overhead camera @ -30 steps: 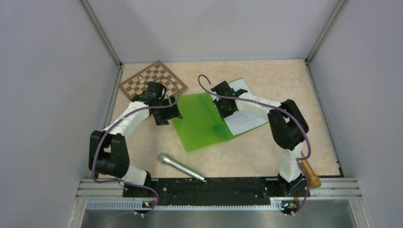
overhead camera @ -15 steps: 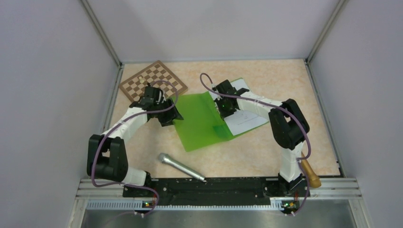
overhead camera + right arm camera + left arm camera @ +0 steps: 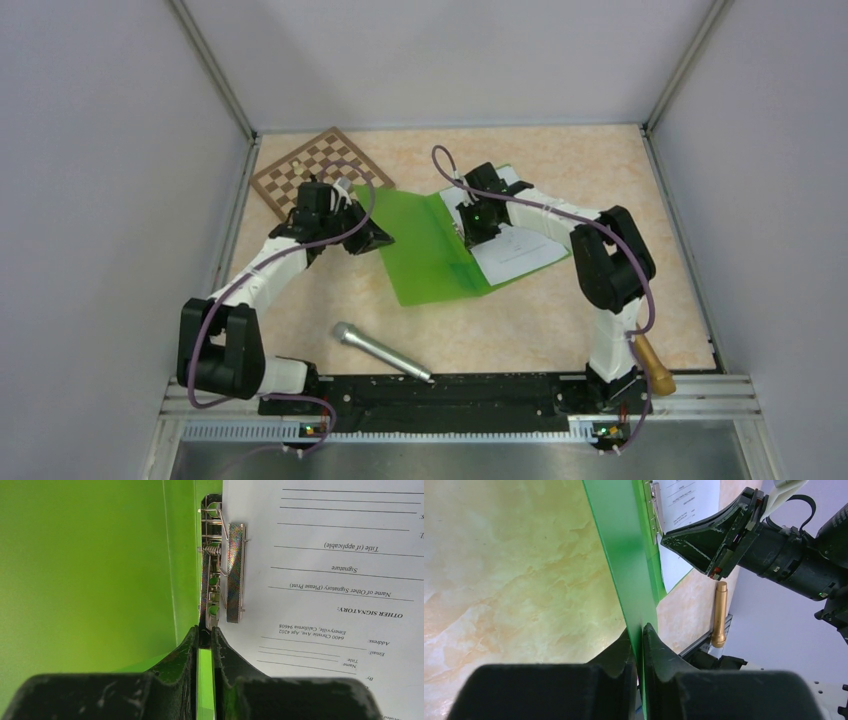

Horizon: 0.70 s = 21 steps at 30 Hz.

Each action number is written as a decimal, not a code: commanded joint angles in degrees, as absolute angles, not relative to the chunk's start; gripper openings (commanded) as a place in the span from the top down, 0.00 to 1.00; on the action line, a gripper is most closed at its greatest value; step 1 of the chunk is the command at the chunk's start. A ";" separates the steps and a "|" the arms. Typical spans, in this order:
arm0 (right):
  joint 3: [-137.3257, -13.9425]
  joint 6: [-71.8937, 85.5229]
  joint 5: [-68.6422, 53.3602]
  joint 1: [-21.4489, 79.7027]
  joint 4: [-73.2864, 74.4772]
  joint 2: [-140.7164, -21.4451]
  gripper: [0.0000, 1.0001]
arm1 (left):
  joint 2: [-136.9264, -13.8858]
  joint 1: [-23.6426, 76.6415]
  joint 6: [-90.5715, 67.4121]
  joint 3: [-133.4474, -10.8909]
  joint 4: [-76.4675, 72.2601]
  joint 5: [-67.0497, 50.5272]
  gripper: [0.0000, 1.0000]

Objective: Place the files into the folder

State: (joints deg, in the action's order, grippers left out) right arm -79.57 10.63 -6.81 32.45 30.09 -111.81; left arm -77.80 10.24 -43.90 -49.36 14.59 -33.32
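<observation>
The green folder (image 3: pixel 430 255) lies open in the middle of the table. Its left cover (image 3: pixel 624 555) is raised off the table and shows edge-on in the left wrist view. My left gripper (image 3: pixel 377 238) (image 3: pixel 640 639) is shut on that cover's outer edge. The files (image 3: pixel 520 245) (image 3: pixel 340 580), white printed sheets, lie on the folder's right half under the metal clip (image 3: pixel 234 570). At the spine, my right gripper (image 3: pixel 478 222) (image 3: pixel 205 636) is shut with the near end of the clip between its fingertips. It also shows from the left wrist as the right gripper (image 3: pixel 696 542).
A brown checkered board (image 3: pixel 318 165) lies at the back left, just behind the left arm. A silver flashlight (image 3: pixel 380 350) rests near the front edge. A gold metal flashlight sits by the right arm's base. Grey walls enclose the table.
My left gripper went from open beside the cover to shut on its edge, and the cover's left side has risen. My right gripper stayed in place on the folder.
</observation>
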 commanded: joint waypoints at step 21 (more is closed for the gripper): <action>-78.76 8.87 -0.61 32.25 36.56 -111.23 1.00 | -80.39 10.20 -36.56 -55.20 22.23 -32.96 1.00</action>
